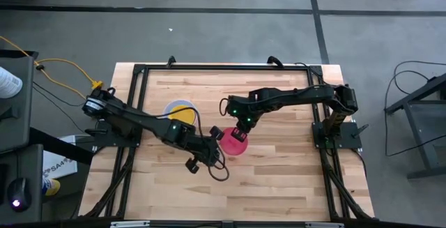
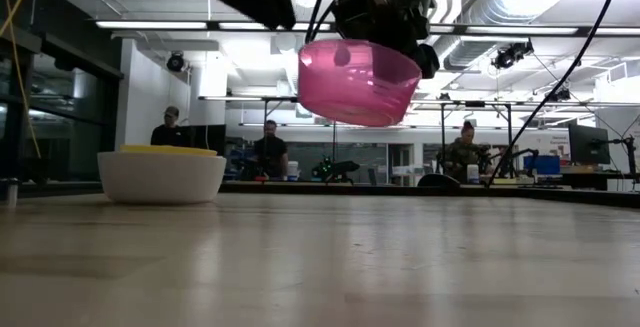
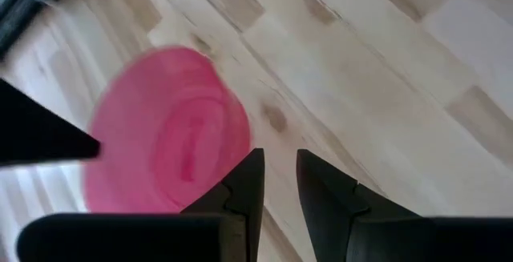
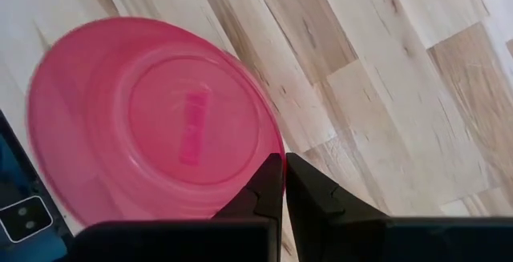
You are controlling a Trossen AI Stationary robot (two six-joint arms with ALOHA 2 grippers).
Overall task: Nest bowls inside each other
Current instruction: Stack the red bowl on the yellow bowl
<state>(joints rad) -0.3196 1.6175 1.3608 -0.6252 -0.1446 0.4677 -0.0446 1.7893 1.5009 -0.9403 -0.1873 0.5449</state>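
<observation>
A pink bowl hangs in the air over the middle of the table, and my right gripper is shut on it. My left gripper hovers just to the bowl's left. It is open by a narrow gap, with nothing between its fingers. I cannot tell whether it touches the bowl. A white bowl stands on its base at the far left of the table, with a yellow bowl nested in it. My right gripper pinches the pink bowl's rim on its far side, one finger over the inside and one outside the wall. The fingers slant down from above. The bowl hangs below them, mouth up and slightly tilted, lifted clear of the table.
A black metal frame runs around the wooden tabletop, whose near and right parts are bare wood. In the low view, people sit at desks in the room beyond the table's far edge.
</observation>
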